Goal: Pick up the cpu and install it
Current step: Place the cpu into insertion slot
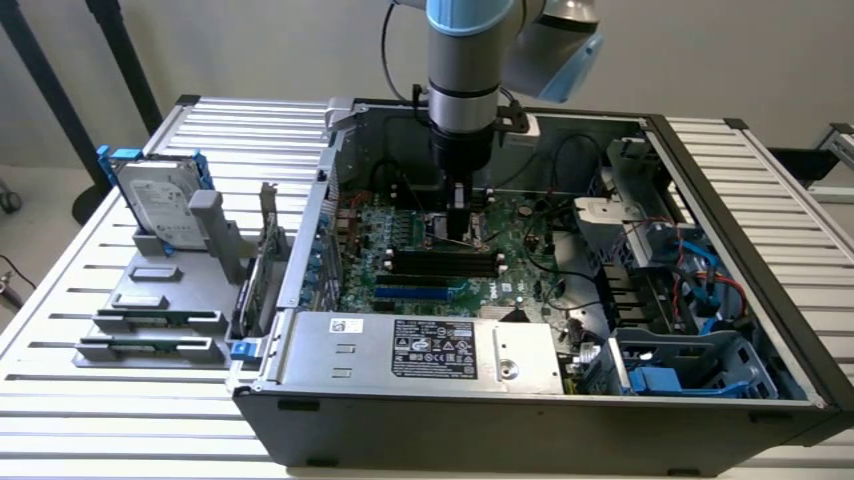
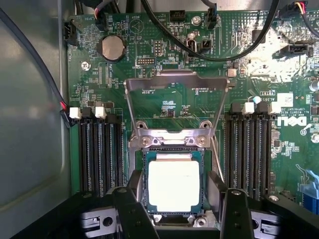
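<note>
cpu [image 2: 174, 185] is being seen lying flat in the socket [image 2: 172, 139] on the green board [image 2: 89, 84], directly between the fingers [image 2: 133, 199] of the gripper [image 2: 175, 175], which is being seen spread wide, one finger just beside each edge, nothing gripped.

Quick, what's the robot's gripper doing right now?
Gripper: over the cpu at the motherboard socket; it is open and grips nothing.
</note>
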### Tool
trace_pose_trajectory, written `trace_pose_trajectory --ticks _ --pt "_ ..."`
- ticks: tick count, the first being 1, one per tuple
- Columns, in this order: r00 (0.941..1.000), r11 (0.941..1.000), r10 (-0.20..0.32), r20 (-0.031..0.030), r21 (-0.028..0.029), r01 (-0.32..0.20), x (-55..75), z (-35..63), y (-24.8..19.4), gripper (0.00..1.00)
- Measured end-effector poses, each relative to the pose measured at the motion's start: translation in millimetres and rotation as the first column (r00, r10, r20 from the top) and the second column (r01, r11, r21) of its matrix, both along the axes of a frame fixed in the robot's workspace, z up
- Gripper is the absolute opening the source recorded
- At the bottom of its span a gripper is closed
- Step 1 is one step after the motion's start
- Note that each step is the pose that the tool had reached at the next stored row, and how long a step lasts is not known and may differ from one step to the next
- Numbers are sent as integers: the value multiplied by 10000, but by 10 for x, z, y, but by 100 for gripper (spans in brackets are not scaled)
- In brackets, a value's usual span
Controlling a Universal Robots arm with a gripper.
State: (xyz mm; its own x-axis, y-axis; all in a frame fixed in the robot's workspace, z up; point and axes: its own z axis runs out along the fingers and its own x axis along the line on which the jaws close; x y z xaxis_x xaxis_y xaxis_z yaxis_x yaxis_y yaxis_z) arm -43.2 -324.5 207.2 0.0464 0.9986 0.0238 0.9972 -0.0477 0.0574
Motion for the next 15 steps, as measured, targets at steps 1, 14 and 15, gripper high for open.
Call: trace_pose_trajectory --ticks 1,14,15 --pt "10000 10000 0 -6 0 0 0 16 0 62" --pt "10000 10000 3 -61 59 -3 -102 98 0 36" --pt "10000 10000 5 -62 61 -4 -124 102 0 30"
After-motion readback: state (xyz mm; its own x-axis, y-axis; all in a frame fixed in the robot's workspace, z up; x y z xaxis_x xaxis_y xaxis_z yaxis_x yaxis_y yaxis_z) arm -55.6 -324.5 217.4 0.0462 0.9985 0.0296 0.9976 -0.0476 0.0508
